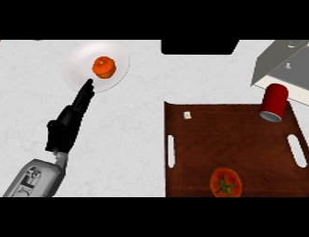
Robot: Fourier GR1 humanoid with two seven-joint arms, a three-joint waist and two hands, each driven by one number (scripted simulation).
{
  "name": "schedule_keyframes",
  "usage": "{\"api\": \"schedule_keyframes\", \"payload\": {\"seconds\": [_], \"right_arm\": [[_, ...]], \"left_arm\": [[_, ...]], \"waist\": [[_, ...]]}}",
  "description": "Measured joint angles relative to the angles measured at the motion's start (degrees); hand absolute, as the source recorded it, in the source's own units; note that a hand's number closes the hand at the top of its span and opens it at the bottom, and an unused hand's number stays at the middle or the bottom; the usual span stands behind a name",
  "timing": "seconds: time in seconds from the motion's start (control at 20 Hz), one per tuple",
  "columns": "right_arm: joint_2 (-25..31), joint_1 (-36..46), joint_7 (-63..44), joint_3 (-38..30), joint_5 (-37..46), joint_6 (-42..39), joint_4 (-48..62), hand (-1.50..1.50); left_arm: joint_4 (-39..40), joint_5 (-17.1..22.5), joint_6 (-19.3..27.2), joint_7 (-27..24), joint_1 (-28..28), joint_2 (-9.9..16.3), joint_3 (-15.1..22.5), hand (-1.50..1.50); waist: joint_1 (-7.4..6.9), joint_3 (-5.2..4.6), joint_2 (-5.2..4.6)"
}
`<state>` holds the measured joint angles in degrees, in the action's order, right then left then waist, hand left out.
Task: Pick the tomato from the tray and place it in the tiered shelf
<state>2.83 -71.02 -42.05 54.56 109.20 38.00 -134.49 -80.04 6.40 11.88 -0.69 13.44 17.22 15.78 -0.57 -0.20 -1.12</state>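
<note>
Tomato (pixel 225 182) on tray (pixel 253 134), left hand (pixel 71 119) well apart

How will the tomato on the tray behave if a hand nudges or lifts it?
The tomato looks round and smooth, so a nudge would probably roll it across the flat brown tray. Its glossy skin may slip under fingers. It lies near the tray's front edge, where there is little room to roll; the left hand is far off, by the plate.

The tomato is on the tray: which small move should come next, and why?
Probably bring a hand over the tomato. It lies untouched near the brown tray's front edge, while the left hand stretches open toward the white plate, away from it.
</note>
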Motion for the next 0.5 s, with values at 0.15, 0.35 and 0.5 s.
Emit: {"api": "schedule_keyframes", "payload": {"seconds": [0.15,0.35,0.5], "right_arm": [[0.58,5.12,-5.64,0.77,2.46,-4.53,0.37,-1.5],[1.76,12.66,-12.39,1.16,3.71,-9.1,1.71,-1.5],[2.51,17.77,-16.23,1.08,3.63,-12.79,2.88,-1.5]], "left_arm": [[-0.89,0.02,-0.52,0.32,-0.47,0.24,-0.14,0.0],[-1.74,0.06,-0.63,1.54,-0.2,-0.14,-0.31,0.0],[-2.17,-0.25,-0.62,1.44,-1.03,-0.52,-0.19,0.0]], "waist": [[-0.19,0.04,0.15],[-0.24,0.08,0.28],[-0.26,0.1,0.4]]}}
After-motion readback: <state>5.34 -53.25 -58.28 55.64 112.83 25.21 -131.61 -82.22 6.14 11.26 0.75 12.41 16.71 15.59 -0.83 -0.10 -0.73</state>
